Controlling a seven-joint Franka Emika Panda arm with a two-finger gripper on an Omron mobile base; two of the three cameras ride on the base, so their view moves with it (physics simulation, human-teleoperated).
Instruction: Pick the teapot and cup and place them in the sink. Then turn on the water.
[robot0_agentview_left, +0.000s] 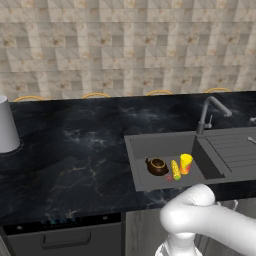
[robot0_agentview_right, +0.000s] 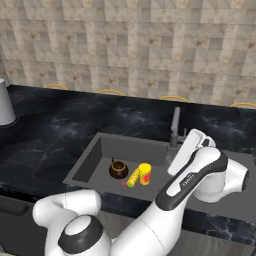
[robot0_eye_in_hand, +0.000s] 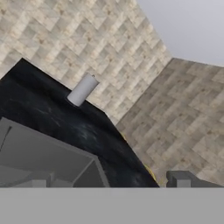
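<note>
Down in the sink (robot0_agentview_right: 90, 150), teapot (robot0_agentview_right: 118, 169) and cup (robot0_agentview_right: 145, 173), claw (robot0_agentview_right: 195, 142) wide, above right of them

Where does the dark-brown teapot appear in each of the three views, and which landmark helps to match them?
Left base view: teapot in the sink, lower centre-right.
Right base view: teapot in the sink, centre, left of the cup.
Hand view: not in it.
Shared landmark: the grey cylinder on the counter.
</note>
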